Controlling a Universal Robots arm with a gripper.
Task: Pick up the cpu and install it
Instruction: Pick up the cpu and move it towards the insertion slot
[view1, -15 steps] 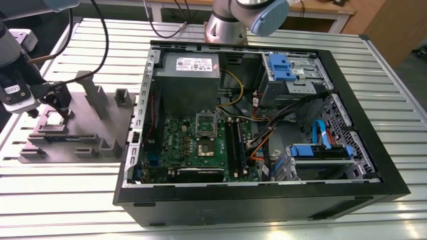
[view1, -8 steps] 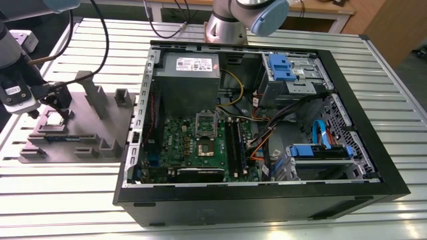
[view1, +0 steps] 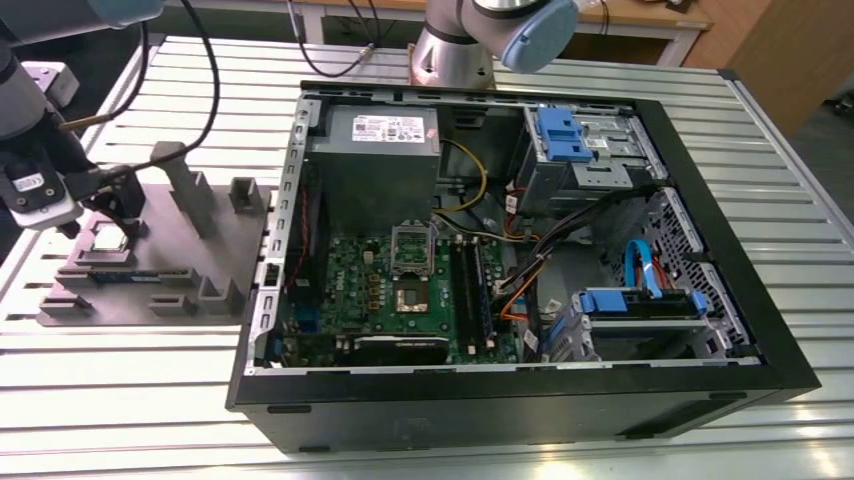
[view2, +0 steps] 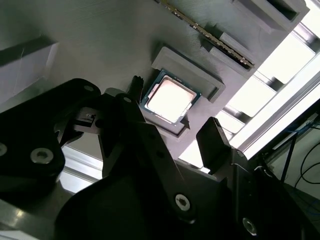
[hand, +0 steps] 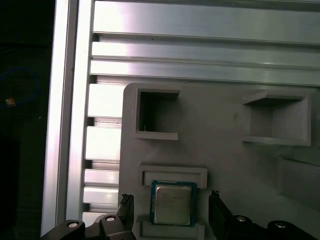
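table (view1: 134, 400): ribbed aluminium slats | behind: wooden desk (view1: 641, 15) | floor (view1: 834, 140): dark grey

Little writing can be read: the white label (view1: 384, 127) on the grey power-supply box (view1: 374, 180) and the faint marking on the cpu (hand: 173, 203) are too small.

the cpu (hand: 172, 204) has a smooth silver-grey metal lid with a soft sheen, rimmed by a thin green board edge. the tray (hand: 225, 150) looks like matt grey plastic, dull and even. the gripper (hand: 170, 202) has matt black fingers (hand: 221, 216) with bright metal screw heads (view2: 182, 201). the table (view1: 134, 420) is ribbed aluminium, pale and shiny. the computer case (view1: 534, 410) is matt black painted metal, and its latches (view1: 561, 135) are glossy blue plastic.
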